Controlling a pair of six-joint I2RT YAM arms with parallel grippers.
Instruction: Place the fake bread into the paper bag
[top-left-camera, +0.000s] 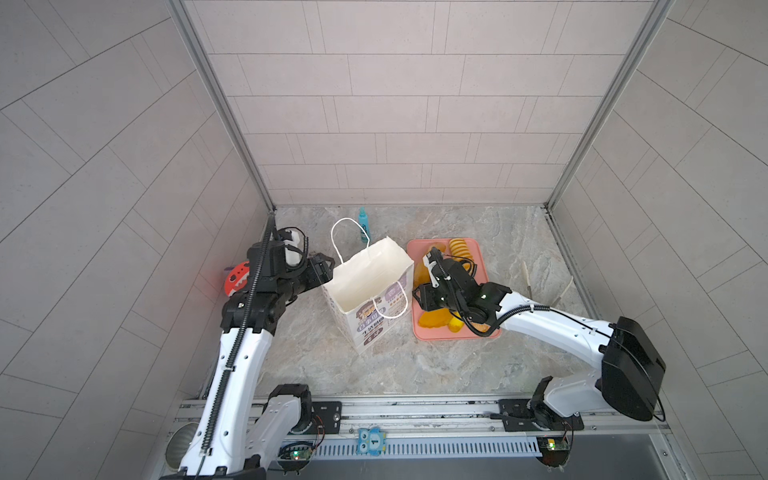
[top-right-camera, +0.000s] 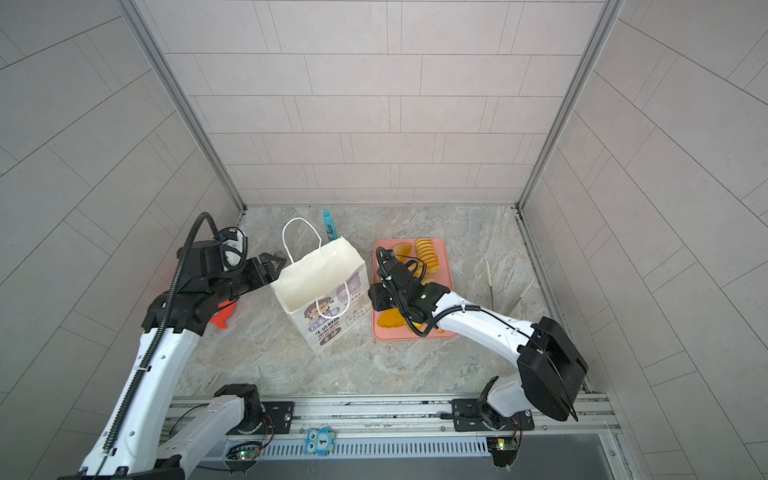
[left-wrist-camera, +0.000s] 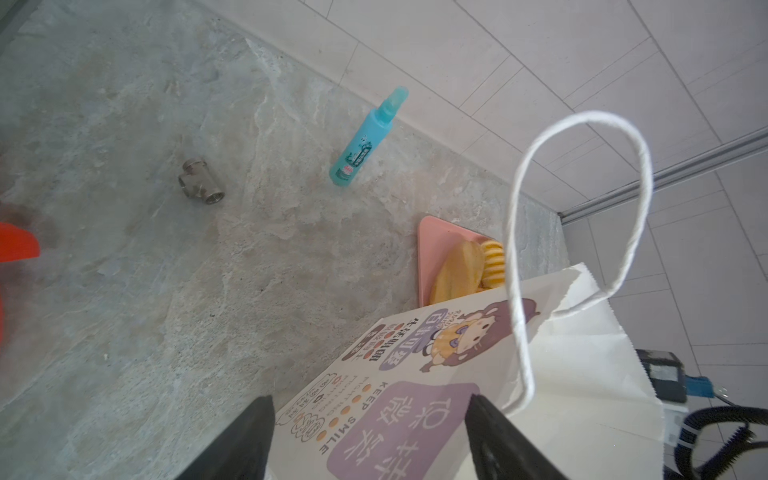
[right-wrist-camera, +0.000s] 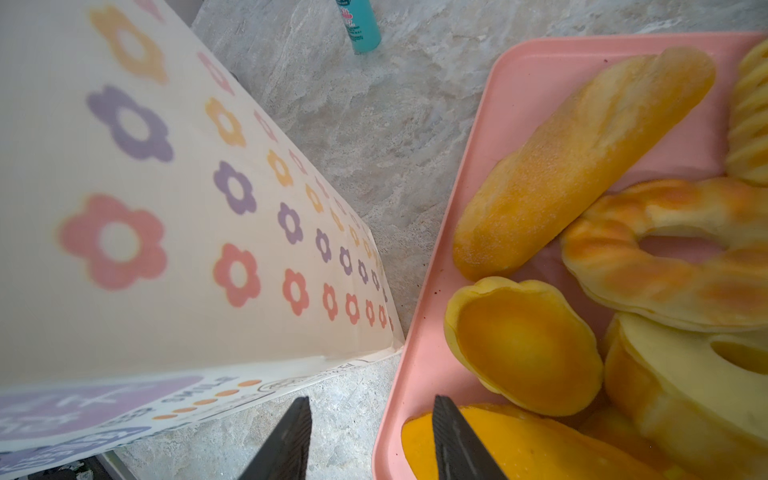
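The white paper bag (top-left-camera: 365, 282) (top-right-camera: 316, 282) stands open-mouthed mid-floor, its cartoon girl print facing the left wrist view (left-wrist-camera: 457, 374). My left gripper (top-left-camera: 328, 268) (left-wrist-camera: 370, 440) is open at the bag's upper left edge, its jaws straddling the printed wall. Fake bread lies on the pink tray (top-left-camera: 478, 257) (right-wrist-camera: 519, 83): a long loaf (right-wrist-camera: 582, 158), a twisted ring (right-wrist-camera: 665, 249), a tart (right-wrist-camera: 523, 345), a ridged loaf (top-left-camera: 459, 251). My right gripper (top-left-camera: 419, 297) (right-wrist-camera: 370, 436) hangs open over the tray's left rim, one finger above a flat yellow piece (right-wrist-camera: 519, 449).
A teal spray bottle (top-left-camera: 363, 224) (left-wrist-camera: 365, 141) stands behind the bag. A metal pipe fitting (left-wrist-camera: 201, 181) lies on the floor, and a red toy (top-left-camera: 235, 282) sits under the left arm. Pale wooden sticks (top-left-camera: 525, 278) lie right of the tray. Walls close in on three sides.
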